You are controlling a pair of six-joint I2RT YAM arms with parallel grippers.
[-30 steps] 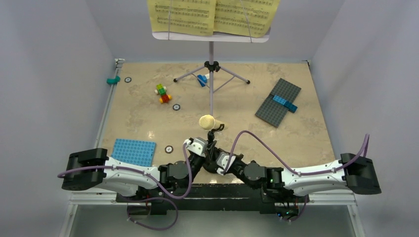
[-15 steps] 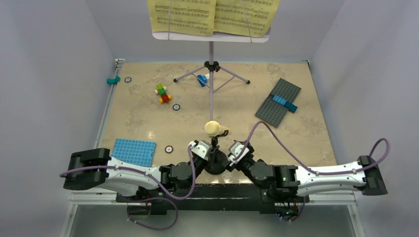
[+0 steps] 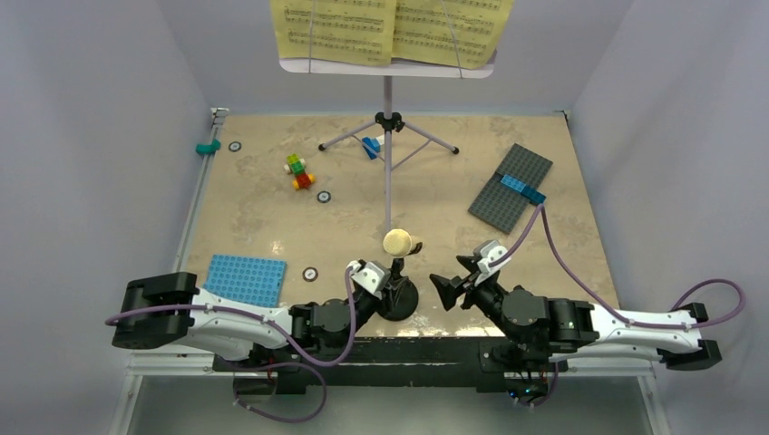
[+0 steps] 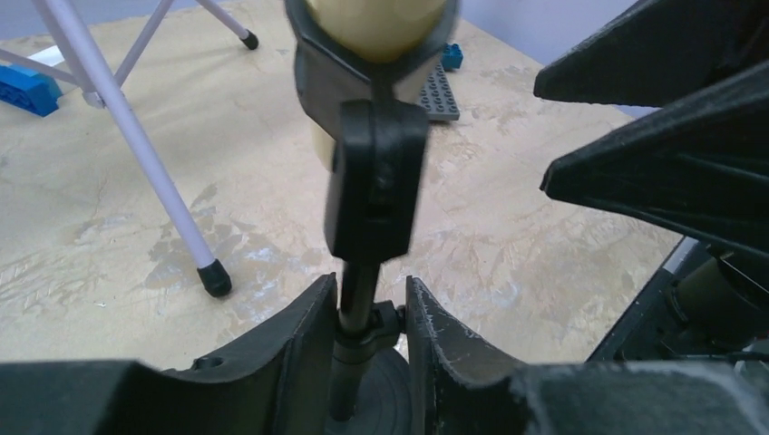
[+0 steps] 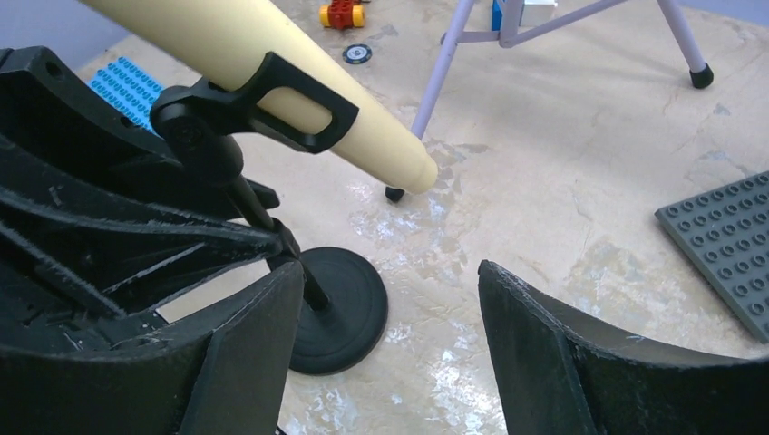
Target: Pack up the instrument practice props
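Left tool [image 3: 385, 283] sits low against the post of the small black round-base mic stand [image 3: 400, 301]; its jaw gap cannot be read from above. Cream toy microphone [image 3: 397, 242] is clipped on top, just beyond this tool. Right tool [image 3: 442, 292] lies right of the stand base, apart from it, jaws spread and holding nothing. Well beyond both tools stands the tall tripod music stand [image 3: 387, 168] carrying yellow sheet-music pages [image 3: 390, 32]. Blue baseplate [image 3: 245, 278] lies left of the left tool on the worktop [image 3: 272, 217].
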